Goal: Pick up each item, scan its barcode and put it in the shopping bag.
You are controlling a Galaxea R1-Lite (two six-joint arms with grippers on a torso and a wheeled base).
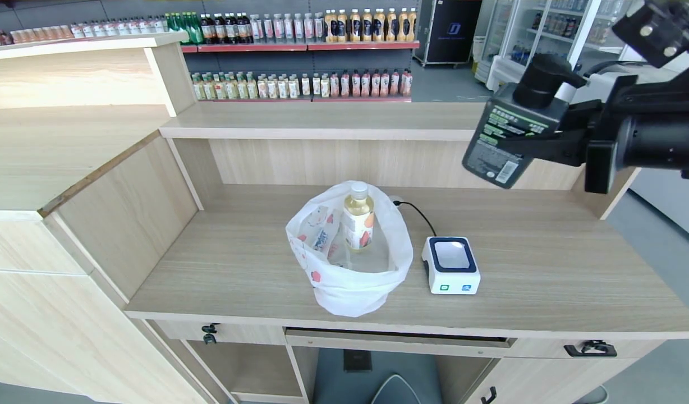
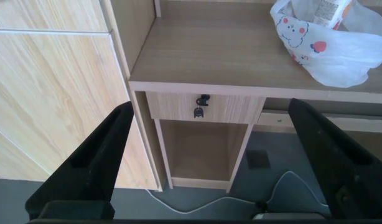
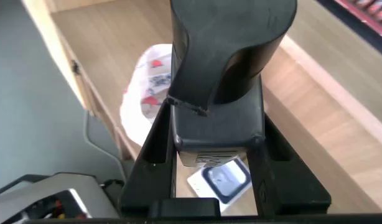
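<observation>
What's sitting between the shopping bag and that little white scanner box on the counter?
Nothing. In the head view, only a narrow strip of bare counter separates the shopping bag and the scanner; the scanner's black cable runs off behind.

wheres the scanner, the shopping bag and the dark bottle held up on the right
scanner (image 1: 452, 255): head view, on its glass scan window.
shopping bag (image 1: 350, 294): head view, on the bag's white front wall.
dark bottle (image 1: 496, 147): head view, on its labelled side.
</observation>
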